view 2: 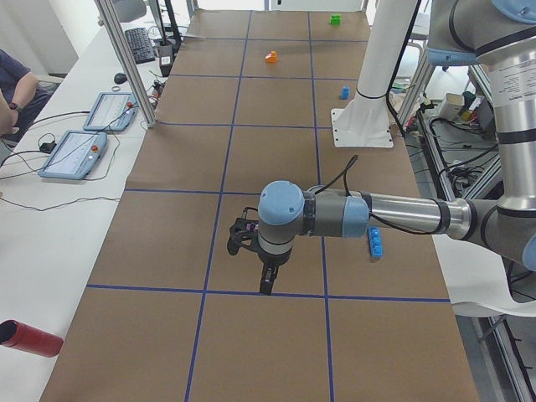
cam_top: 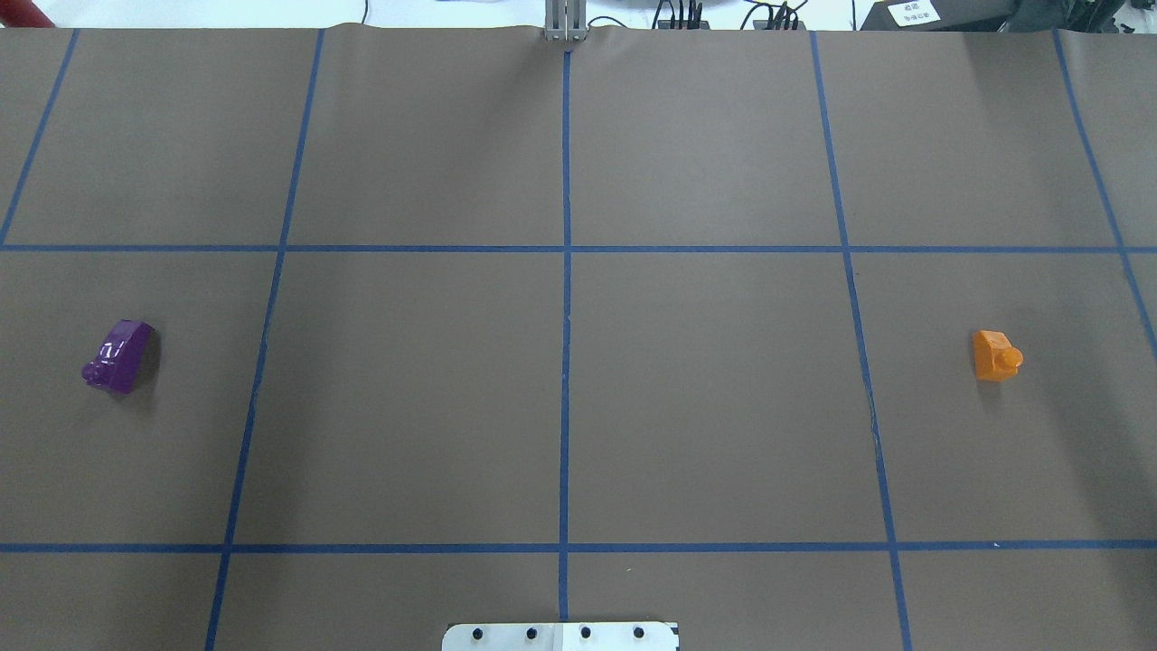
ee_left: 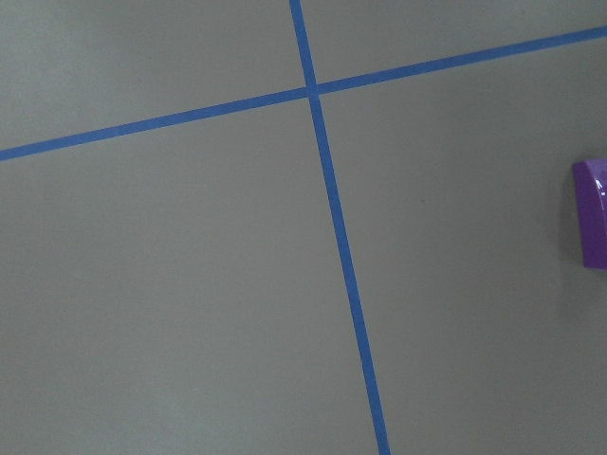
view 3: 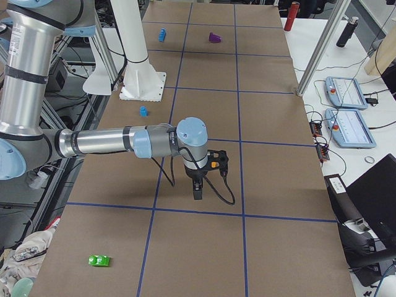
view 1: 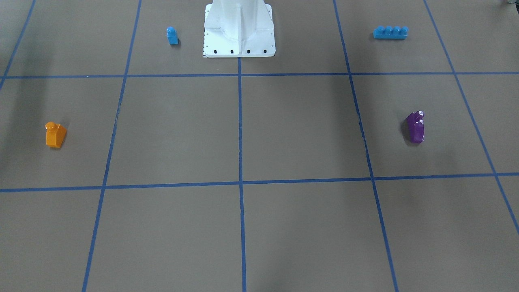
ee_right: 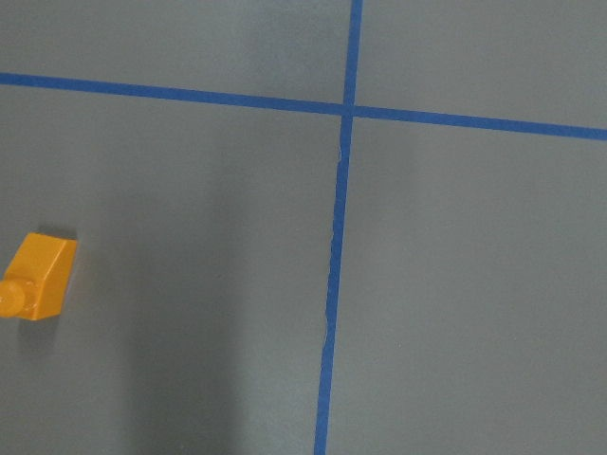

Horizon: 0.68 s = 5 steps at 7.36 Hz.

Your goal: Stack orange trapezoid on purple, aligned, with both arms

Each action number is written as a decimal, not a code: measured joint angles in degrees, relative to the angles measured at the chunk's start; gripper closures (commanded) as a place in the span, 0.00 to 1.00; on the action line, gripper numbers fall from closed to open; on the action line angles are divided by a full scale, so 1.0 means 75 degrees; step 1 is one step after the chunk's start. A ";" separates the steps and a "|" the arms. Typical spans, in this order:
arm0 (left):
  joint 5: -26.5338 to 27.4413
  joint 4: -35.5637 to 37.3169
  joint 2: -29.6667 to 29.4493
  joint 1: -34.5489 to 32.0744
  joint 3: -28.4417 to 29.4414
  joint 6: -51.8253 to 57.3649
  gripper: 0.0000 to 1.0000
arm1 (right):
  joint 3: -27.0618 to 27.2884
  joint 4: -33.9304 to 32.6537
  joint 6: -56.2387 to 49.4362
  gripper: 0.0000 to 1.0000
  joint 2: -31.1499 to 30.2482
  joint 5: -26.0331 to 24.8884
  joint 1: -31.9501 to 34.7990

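Note:
The orange trapezoid [cam_top: 996, 355] stands on the table's right side, stud up; it also shows in the front view [view 1: 54, 134] and at the left edge of the right wrist view [ee_right: 38, 277]. The purple brick [cam_top: 118, 355] lies on the left side, also seen in the front view [view 1: 416, 127] and at the right edge of the left wrist view [ee_left: 592, 213]. My left gripper [view 2: 266, 283] hangs above the table near the purple brick. My right gripper [view 3: 197, 190] hangs near the orange trapezoid [view 3: 215, 164]. Both grippers show only in side views, so I cannot tell whether they are open or shut.
A small blue single-stud brick [view 1: 172, 35] and a long blue four-stud brick [view 1: 390, 32] flank the white pedestal [view 1: 239, 30]. A green brick [view 3: 99, 261] lies at the table's right end. Blue tape lines grid the brown table. Operators' tablets [view 2: 84, 151] lie beyond the far edge.

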 measured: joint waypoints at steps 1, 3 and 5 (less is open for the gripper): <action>0.0000 -0.0029 -0.0002 0.0001 -0.0008 0.0001 0.00 | 0.0003 0.0012 -0.0003 0.00 0.0007 0.0004 0.0000; -0.0001 -0.0148 -0.0118 0.0013 -0.0105 0.0014 0.00 | 0.0003 0.0140 -0.0036 0.00 0.0094 -0.0002 -0.0114; -0.0020 -0.0708 -0.0339 0.0099 -0.0156 -0.0140 0.00 | 0.0004 0.0205 0.0028 0.01 0.0407 0.0057 -0.0292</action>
